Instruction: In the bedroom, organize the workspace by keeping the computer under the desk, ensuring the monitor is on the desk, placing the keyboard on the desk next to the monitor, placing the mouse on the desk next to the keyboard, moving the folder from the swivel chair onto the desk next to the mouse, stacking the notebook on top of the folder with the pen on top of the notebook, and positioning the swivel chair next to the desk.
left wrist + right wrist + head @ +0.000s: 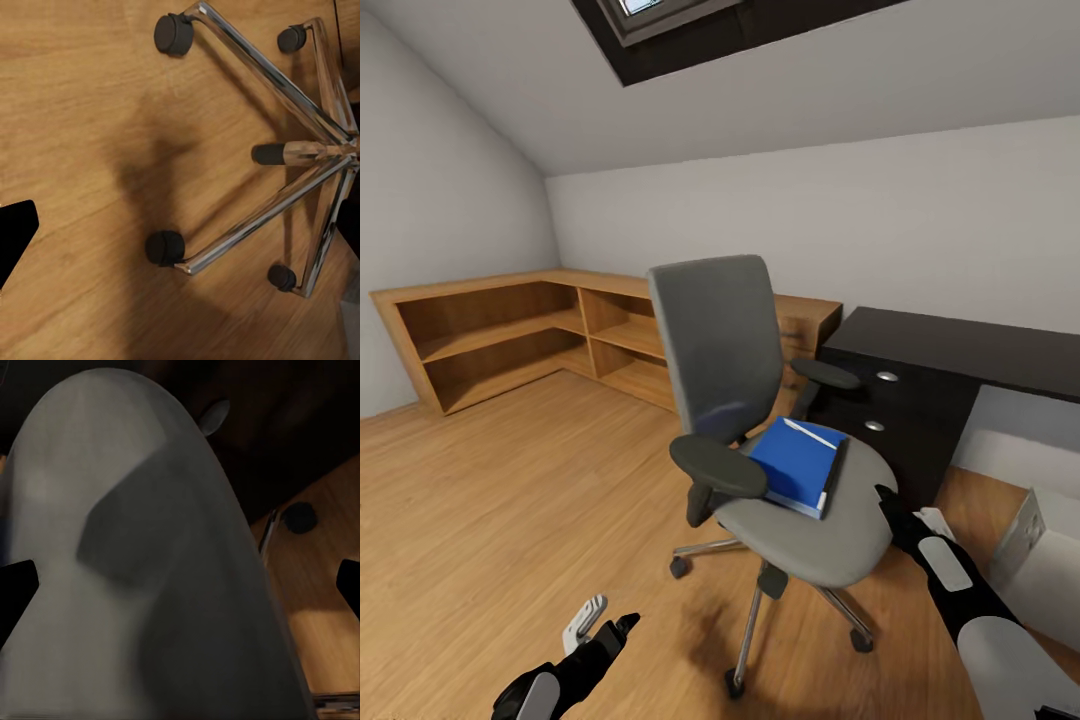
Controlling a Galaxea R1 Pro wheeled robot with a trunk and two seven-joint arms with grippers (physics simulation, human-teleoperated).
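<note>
Low at the left of the head view, the left gripper (603, 628) is hanging over bare wood floor (490, 500), well apart from everything; its fingers are standing wide apart, and it is holding nothing. Its wrist camera is looking down on the chrome five-star base (300, 161) of the swivel chair (760, 420), whose casters are standing on the floor, so the chair is likely to roll and spin at a light push. On the grey seat the folder (795, 465) is lying flat, bright blue, with the pen (809, 433) resting across its top and a thin dark book, probably the notebook (833, 468), lying along its right edge. The folder is looking light, thin and somewhat stiff, and smooth enough to slide; I judge the best hold to be a pinch on an edge overhanging the seat cushion, while the pen is apt to roll off if the folder is tilted. Further right, the right gripper (892, 512) is reaching at the seat's rim, right by it; in its wrist view the finger tips are standing wide apart with the grey seat between them, clamped on nothing. Beyond stands the black desk (950, 350), its top bare as far as it shows, and the computer (1045, 550) is sitting at the right edge.
</note>
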